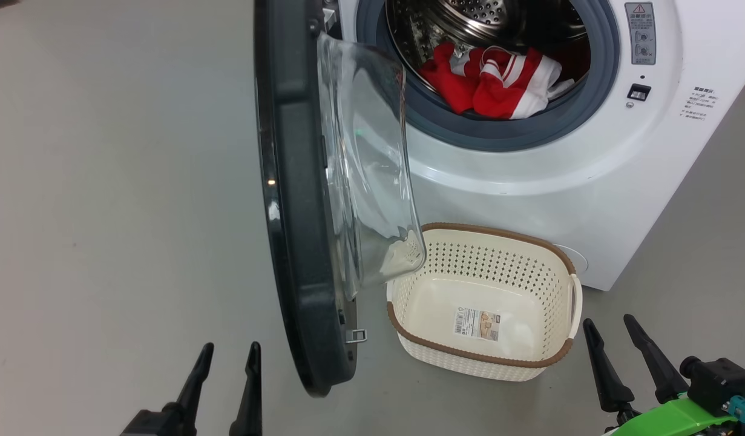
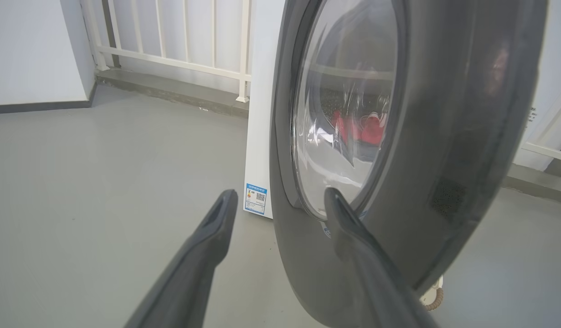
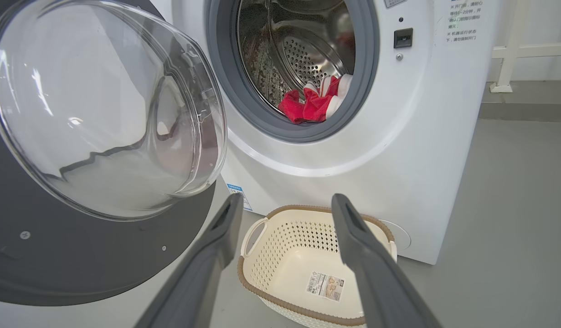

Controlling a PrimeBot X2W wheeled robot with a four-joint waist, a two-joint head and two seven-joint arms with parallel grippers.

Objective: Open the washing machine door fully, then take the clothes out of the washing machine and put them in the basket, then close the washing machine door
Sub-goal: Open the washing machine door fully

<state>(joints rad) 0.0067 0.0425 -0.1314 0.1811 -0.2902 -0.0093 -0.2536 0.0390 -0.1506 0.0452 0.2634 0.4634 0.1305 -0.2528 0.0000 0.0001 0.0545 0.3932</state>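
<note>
White washing machine point(image 1: 529, 181) at 1 o'clock; door point(image 1: 299, 212) edge-on at 9, open floor point(image 1: 106, 212) beyond. At 5 the basket point(image 1: 493, 232) sits by the machine front, clothes point(image 1: 499, 79) on drum lip at 1. Left gripper point(image 1: 232, 346) at 7, right gripper point(image 1: 608, 321) at 4: both spread, free.

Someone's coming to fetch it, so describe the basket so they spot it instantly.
Find the big white washing machine with its round black door swung open. On the grey floor right before it, beside the door, sits the basket. It alone is small, cream and perforated, with a brown woven-look rim, white handles and a bottom sticker.
</note>
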